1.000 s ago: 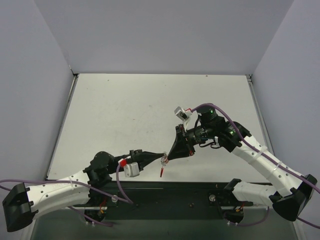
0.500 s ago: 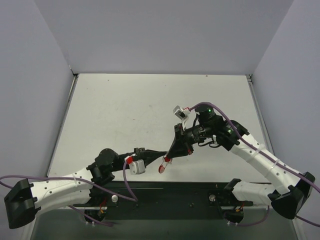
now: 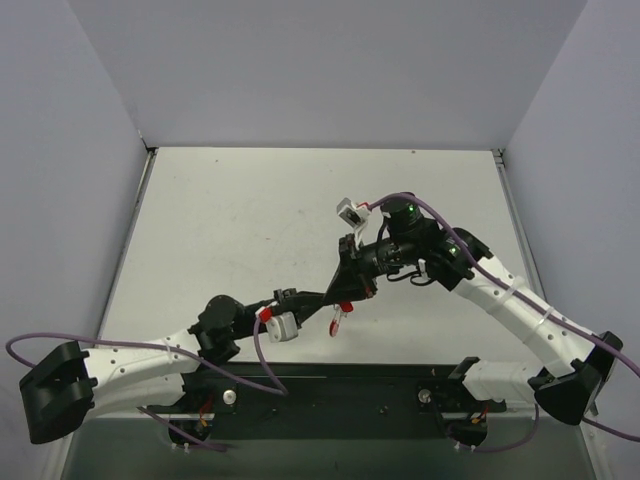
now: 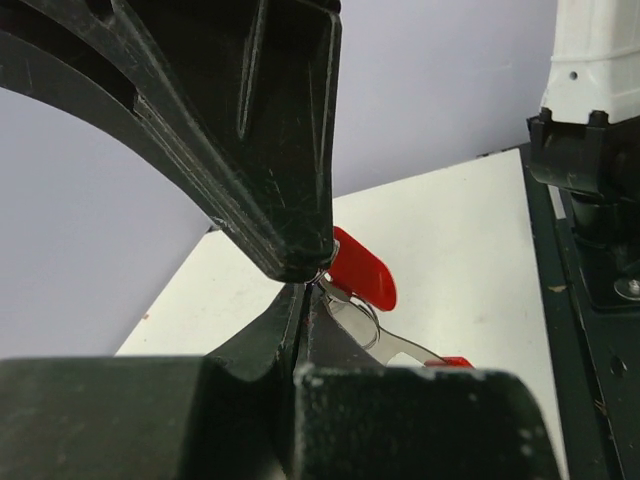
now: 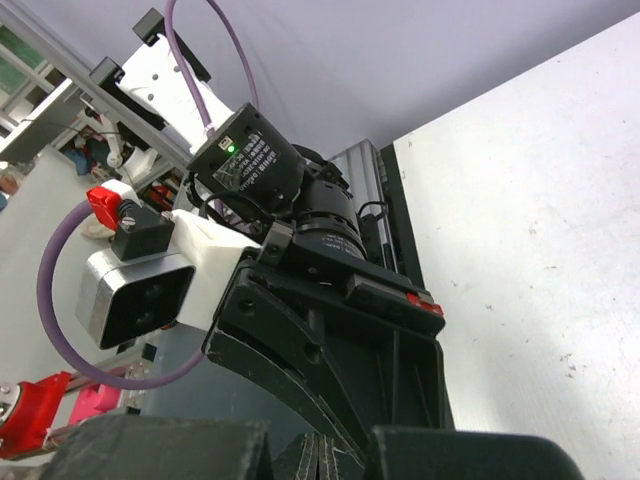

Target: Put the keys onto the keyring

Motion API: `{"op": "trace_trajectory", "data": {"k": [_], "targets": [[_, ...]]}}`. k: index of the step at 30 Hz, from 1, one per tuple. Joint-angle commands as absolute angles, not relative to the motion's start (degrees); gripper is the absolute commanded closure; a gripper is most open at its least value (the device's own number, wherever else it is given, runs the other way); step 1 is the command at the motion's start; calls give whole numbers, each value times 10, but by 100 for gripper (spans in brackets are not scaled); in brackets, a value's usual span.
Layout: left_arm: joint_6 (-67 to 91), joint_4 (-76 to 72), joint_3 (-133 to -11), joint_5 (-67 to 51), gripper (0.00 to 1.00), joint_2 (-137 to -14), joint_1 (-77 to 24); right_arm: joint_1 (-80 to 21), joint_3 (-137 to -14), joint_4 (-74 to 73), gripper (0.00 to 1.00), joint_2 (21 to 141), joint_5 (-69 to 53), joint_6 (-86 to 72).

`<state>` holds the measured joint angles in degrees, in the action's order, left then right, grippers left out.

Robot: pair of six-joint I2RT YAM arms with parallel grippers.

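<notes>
My two grippers meet tip to tip above the near middle of the table. The left gripper (image 3: pixel 328 297) (image 4: pixel 303 292) is shut, and the thin silver keyring (image 4: pixel 368 318) sticks out at its fingertips. A key with a red plastic head (image 4: pixel 362 270) hangs there too, seen from above as a small red-and-silver bundle (image 3: pixel 336 321) under the tips. The right gripper (image 3: pixel 343 298) (image 5: pixel 335 462) is shut and its black finger (image 4: pixel 255 150) presses onto the same spot. What lies between its pads is hidden.
The white table (image 3: pixel 300 210) lies below, walled in by grey panels on three sides. A dark rail (image 3: pixel 350 385) with both arm bases runs along the near edge. In the right wrist view the left arm's wrist (image 5: pixel 330 330) and camera (image 5: pixel 135 295) fill the foreground.
Both arms have shifted: the left one reached further right, the right one swung up and left. The meeting point and the hanging red key rose slightly. Both grippers stayed shut.
</notes>
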<state>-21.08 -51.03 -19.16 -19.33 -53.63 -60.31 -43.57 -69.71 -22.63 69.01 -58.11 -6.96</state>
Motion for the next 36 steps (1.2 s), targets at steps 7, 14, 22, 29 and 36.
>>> {"op": "trace_trajectory", "data": {"k": [7,14,22,29,36], "targets": [[-192,-793,-188,-148,100,-627,-606,-448,-762,-271,100,701,-535,-29],[-179,-919,-175,-138,100,-679,-605,-448,-820,-270,72,669,-490,-24],[-177,-925,-195,-169,100,-678,-598,-445,-849,-269,38,621,-411,-5],[-107,-952,-197,-253,100,-640,-565,-384,-818,-271,28,594,-435,34],[-64,-953,-209,-276,100,-572,-554,-371,-814,-269,28,597,-473,48]]}}
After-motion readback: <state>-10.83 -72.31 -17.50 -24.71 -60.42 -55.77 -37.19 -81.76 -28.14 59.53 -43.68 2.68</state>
